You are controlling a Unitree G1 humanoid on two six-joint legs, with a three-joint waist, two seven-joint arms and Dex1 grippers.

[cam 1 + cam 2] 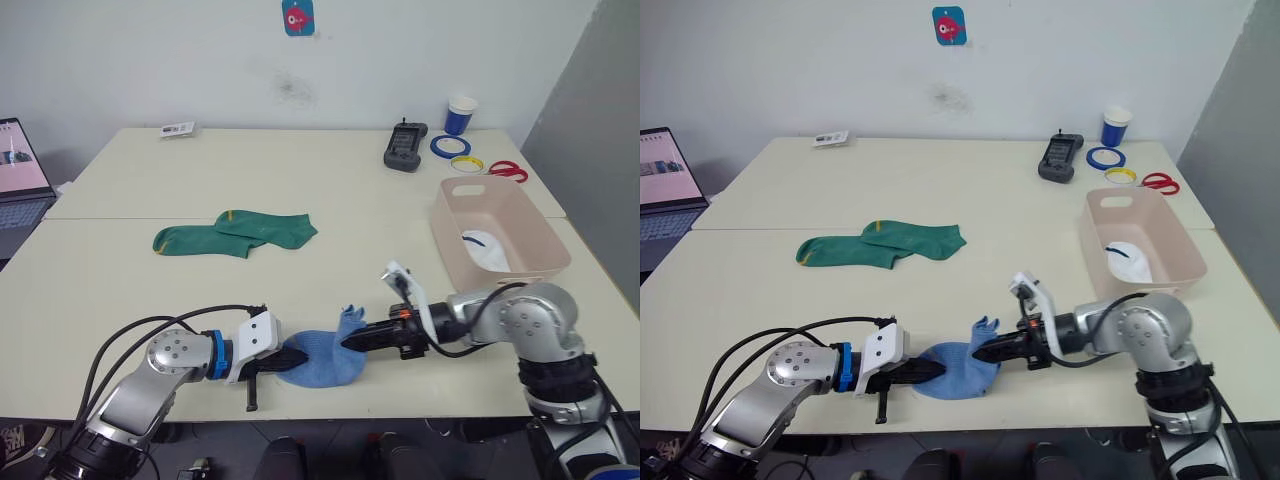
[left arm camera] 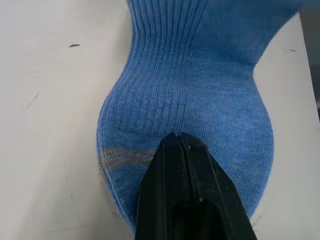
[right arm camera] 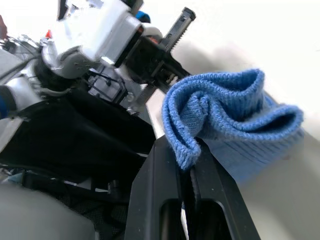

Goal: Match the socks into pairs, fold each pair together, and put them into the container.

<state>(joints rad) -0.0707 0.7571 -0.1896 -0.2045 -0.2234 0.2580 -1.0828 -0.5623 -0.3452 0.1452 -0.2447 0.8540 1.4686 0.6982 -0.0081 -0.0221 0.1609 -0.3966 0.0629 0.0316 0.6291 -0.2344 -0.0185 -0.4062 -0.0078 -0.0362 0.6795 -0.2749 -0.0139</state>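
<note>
On the tabletop point(image 1: 330, 200), the pink container point(image 1: 540, 240) holds white socks point(image 1: 484, 249). Green socks point(image 1: 235, 235) lie mid-table. Near the front edge, the blue socks point(image 1: 322, 360) are pinched by the right claw point(image 1: 349, 342); the left claw point(image 1: 300, 355), fingers together, presses them.

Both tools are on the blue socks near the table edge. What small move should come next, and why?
Probably carry the right tool toward the left tool to fold the blue socks over. The right is shut on the raised cuff end, and the left, fingers together, presses the toe end flat. The white pair already lies in the container.
</note>
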